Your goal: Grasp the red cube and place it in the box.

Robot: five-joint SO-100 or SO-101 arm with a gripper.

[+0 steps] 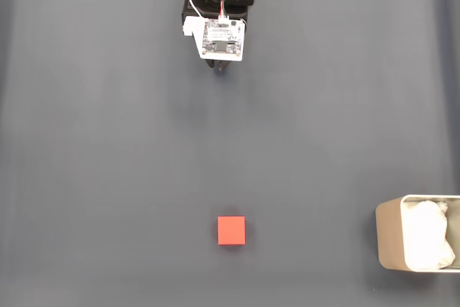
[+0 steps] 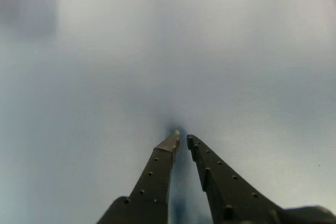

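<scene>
Fixed view: arm at top centre, white circuit board [image 1: 222, 39] facing the camera, gripper [image 1: 221, 67] tips just below it over the dark grey mat [image 1: 108, 163]. Wrist view: gripper [image 2: 182, 139] fingers nearly together, narrow gap, holding nothing. Red cube [image 1: 231, 231] sits on the mat, lower centre, well apart from the gripper. Box [image 1: 389, 244] at lower right edge, white padding [image 1: 428, 236] inside.

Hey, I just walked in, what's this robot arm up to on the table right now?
Nothing is being handled yet. In the fixed view the arm sits at the top edge of the dark grey table, its gripper empty and far from the red cube, which lies alone lower down. The box, with white padding inside, stands at the lower right edge, apart from the cube. In the wrist view the gripper has its fingertips nearly together over bare table, with nothing between them.
</scene>
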